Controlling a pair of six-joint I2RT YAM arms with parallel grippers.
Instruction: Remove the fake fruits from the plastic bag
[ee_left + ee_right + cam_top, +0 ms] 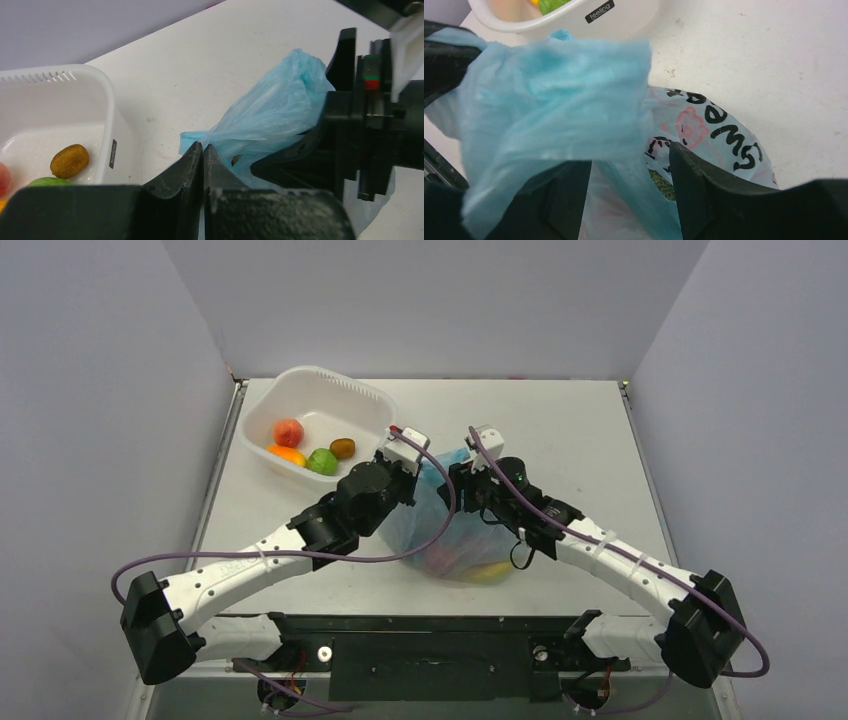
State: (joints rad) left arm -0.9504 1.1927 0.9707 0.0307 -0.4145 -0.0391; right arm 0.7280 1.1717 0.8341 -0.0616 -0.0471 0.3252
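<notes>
The plastic bag (452,532) is thin light-blue film with pink and black prints and sits mid-table between both arms. Colourful fake fruits (478,566) show dimly through its lower part, yellow and pinkish. My left gripper (203,146) is shut on a bunched edge of the bag (272,107) at its top left. My right gripper (624,157) is open, and a fold of the bag (549,100) hangs loose between its fingers. Below that fold a dark green patterned patch (663,184) shows inside. In the top view the two grippers (422,472) (458,480) face each other over the bag's mouth.
A white tub (372,405) stands at the back left, just beyond the left gripper. It holds a red round fruit (288,432), an orange-yellow piece (287,454), a lime-green piece (322,461) and a brown oval piece (69,160). Grey walls enclose the table.
</notes>
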